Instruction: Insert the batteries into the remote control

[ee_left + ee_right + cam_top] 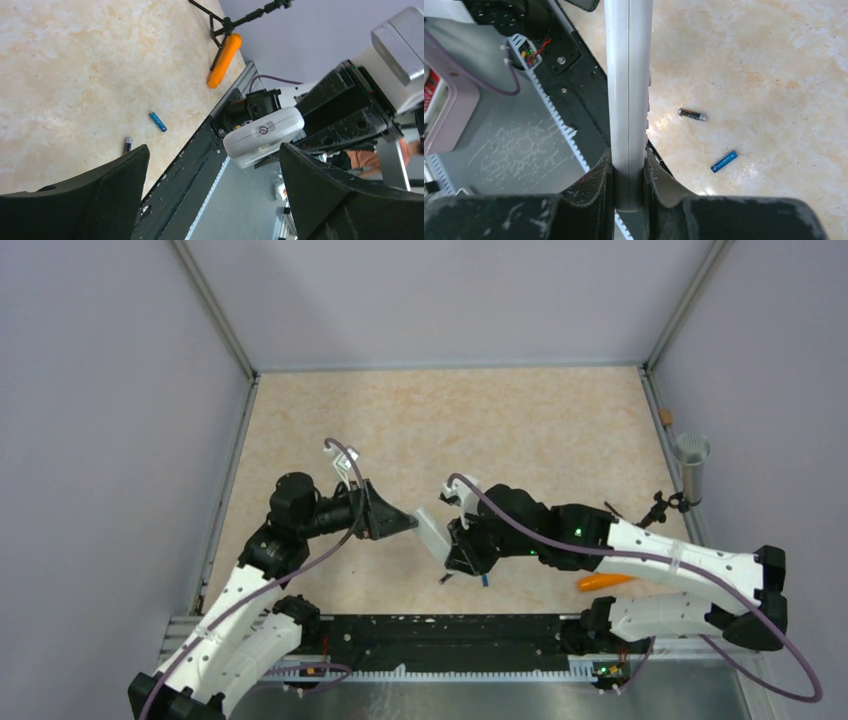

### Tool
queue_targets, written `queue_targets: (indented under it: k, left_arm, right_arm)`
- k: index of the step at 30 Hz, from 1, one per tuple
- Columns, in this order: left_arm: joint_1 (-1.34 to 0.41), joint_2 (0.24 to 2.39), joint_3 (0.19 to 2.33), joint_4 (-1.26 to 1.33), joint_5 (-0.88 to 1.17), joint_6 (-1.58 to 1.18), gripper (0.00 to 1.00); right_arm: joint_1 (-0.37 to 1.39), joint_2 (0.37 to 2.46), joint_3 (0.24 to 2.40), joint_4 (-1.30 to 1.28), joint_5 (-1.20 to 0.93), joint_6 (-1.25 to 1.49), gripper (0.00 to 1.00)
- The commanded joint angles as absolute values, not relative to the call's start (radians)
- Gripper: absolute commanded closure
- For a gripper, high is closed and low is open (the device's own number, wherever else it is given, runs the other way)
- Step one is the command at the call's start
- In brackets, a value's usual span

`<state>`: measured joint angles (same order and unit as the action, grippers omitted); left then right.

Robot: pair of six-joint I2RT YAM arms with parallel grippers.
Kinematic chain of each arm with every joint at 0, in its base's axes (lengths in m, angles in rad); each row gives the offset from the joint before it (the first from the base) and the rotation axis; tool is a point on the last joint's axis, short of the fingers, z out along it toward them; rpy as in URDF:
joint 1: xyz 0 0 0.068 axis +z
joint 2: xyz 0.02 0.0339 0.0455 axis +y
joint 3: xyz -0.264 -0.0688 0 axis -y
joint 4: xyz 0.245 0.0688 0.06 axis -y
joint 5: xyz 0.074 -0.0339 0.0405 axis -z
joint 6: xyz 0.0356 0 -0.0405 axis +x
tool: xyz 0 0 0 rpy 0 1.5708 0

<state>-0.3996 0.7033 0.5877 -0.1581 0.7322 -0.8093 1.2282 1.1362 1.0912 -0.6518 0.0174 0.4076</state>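
My right gripper is shut on the white remote control at one end and holds it edge-on above the table's near edge. In the top view the remote sticks out left from the right gripper. My left gripper is open and empty, pointing at the remote's free end, which lies just beyond its fingertips. The dark battery and the blue battery lie loose on the table below the remote. They also show in the left wrist view, dark and blue.
An orange tapered object lies by the right arm, near a small black stand. A metal cup stands at the right wall. A black rail runs along the near edge.
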Motion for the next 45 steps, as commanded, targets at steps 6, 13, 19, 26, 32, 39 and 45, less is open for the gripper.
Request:
queue_targets:
  k: [6,13,19,26,32,39,45]
  left_arm:
    - [-0.393,0.717,0.717,-0.167,1.061,-0.649,0.01]
    - [-0.395,0.689,0.755,-0.168,1.163,-0.627,0.01]
    - [-0.415,0.676,0.746,-0.135,1.2,-0.637,0.01]
    - [-0.436,0.628,0.745,-0.133,1.201,-0.621,0.03]
    - [-0.44,0.615,0.752,-0.135,1.199,-0.615,0.13]
    - [-0.443,0.61,0.753,-0.15,1.191,-0.596,0.32]
    - [-0.446,0.612,0.749,-0.164,1.174,-0.583,0.43]
  right_arm:
    - [1.158,1.035,1.154,-0.73,-0.257,0.27,1.0]
    - [1.157,1.067,1.228,-0.777,-0.407,0.209,1.0]
    - [1.142,1.106,1.286,-0.773,-0.531,0.212,1.0]
    - [1.106,1.181,1.366,-0.812,-0.615,0.202,1.0]
    - [1.09,1.236,1.37,-0.801,-0.693,0.214,1.0]
    - [1.073,1.263,1.376,-0.794,-0.727,0.223,1.0]
    - [1.063,1.282,1.393,-0.799,-0.743,0.22,1.0]
